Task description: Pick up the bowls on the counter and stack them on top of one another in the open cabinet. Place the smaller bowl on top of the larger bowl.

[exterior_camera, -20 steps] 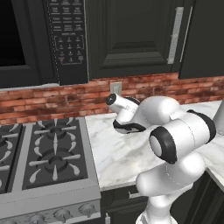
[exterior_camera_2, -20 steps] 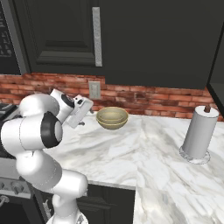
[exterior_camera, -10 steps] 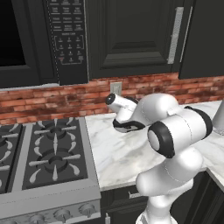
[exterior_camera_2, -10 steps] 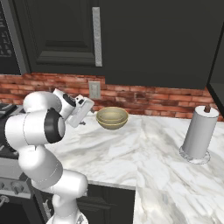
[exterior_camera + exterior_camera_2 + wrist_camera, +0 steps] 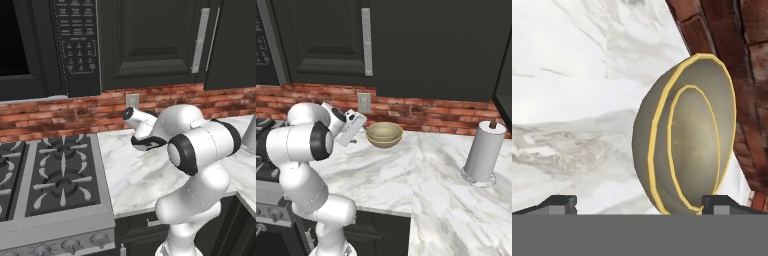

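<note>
An olive-yellow bowl with a golden rim stands on the white marble counter, close to the brick wall. In the hand view the bowl looms large and only looks tilted, as the camera is rolled. A second golden ring shows within its rim, and I cannot tell whether that is another bowl. My gripper is open, its two fingertips set wide apart just short of the bowl, holding nothing. From the right base view the gripper sits just left of the bowl. The cabinet's open interior is out of view.
A paper towel roll stands on the counter at the right. The grey gas hob lies left of the counter, under the black microwave. A panelled cabinet with a silver bar handle hangs above. A wall socket sits behind the hand.
The arm's elbow has shifted slightly. The hand stays beside the bowl with its jaws still open, and the bowl has not moved.
</note>
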Controlling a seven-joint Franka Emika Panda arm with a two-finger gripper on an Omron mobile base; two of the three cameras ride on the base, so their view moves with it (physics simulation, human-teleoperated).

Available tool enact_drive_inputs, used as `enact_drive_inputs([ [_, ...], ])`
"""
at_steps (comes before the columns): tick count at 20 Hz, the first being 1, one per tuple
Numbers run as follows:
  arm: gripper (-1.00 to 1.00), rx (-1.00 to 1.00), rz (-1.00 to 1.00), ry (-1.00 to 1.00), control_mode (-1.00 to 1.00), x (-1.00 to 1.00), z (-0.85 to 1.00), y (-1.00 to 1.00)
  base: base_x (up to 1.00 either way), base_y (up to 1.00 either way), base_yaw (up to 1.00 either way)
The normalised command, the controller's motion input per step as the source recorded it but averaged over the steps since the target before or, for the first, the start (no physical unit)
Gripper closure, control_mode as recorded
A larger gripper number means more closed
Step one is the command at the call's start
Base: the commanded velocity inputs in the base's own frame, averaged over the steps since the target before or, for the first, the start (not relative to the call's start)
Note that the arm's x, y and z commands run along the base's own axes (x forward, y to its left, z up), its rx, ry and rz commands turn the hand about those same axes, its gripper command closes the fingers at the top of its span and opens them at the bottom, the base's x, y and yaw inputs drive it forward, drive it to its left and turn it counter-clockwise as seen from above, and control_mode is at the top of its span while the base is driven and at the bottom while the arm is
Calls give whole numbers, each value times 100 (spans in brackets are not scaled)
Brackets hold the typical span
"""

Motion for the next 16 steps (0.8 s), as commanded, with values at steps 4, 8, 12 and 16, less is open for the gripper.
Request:
enact_drive_inputs([
  [4, -100, 0, -2, 0, -100, 11, -8, -3, 0, 0, 0],
  [8, -100, 0, -2, 0, -100, 12, -8, 0, 0, 0, 0],
  [12, -100, 0, -1, 0, -100, 12, -8, -1, 0, 0, 0],
  [16, -100, 0, -1, 0, -100, 15, -8, -7, 0, 0, 0],
])
